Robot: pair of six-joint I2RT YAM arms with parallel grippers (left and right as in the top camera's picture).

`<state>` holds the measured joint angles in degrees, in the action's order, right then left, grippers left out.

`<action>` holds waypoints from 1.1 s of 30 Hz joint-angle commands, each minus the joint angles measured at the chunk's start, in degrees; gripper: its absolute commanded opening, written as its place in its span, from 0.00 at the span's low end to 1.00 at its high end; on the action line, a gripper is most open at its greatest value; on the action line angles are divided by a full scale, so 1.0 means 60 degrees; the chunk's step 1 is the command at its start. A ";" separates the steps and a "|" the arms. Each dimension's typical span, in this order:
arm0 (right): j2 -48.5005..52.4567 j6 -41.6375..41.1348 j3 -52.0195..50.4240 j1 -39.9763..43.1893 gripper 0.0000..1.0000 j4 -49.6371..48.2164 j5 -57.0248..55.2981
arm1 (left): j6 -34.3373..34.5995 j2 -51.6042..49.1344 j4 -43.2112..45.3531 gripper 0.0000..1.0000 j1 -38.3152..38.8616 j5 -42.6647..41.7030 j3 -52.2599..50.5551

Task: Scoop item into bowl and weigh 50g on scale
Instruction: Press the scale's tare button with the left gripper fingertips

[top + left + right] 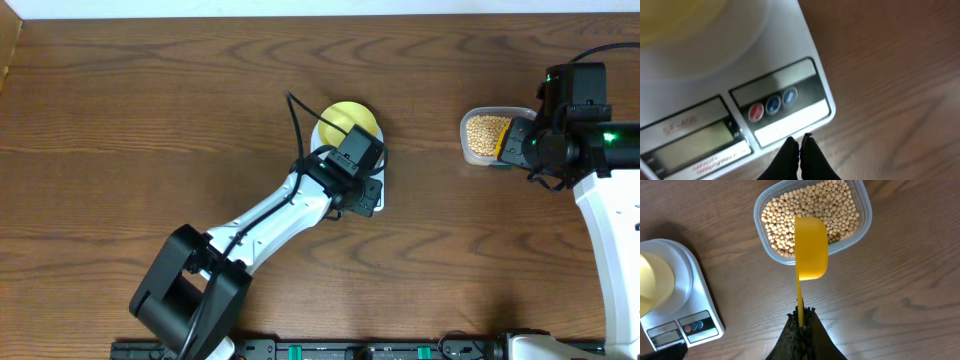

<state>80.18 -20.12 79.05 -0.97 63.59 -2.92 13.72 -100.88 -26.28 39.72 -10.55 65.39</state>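
Note:
The pale-yellow bowl [350, 119] stands on the white scale [372, 196] at mid-table. My left gripper [800, 141] is shut with nothing between its fingers, its tips just at the scale's front edge below the red and blue buttons [772, 105]. The scale's display [695, 142] looks blank. Tan beans [812, 210] fill a clear tub [865, 225] at the right. My right gripper [801, 312] is shut on the handle of a yellow scoop [811, 247], whose cup hangs over the tub's near rim. In the right wrist view the bowl [652, 282] and scale [695, 325] show at far left.
The clear tub [487, 135] lies right of the scale, with bare wood between them. The right arm's white body [610, 240] fills the right edge. The left arm [250, 235] reaches diagonally from the front edge to the scale.

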 commanded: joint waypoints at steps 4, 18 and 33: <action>-0.0051 0.0306 0.0186 0.0047 0.01 0.0018 -0.0171 | 0.0346 -0.0510 0.0157 0.07 0.0000 0.1137 0.0197; -0.0051 0.0594 0.0186 0.0047 0.01 0.0109 -0.0168 | 0.0342 -0.0747 0.0408 0.07 0.0000 0.2025 0.0197; -0.0055 0.0758 0.0193 0.0051 0.01 0.0044 -0.0175 | 0.0342 -0.0780 0.0288 0.07 0.0000 0.2018 0.0197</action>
<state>80.18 -16.67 79.05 -0.97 64.01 -3.27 15.25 -105.12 -23.99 39.70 0.38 65.41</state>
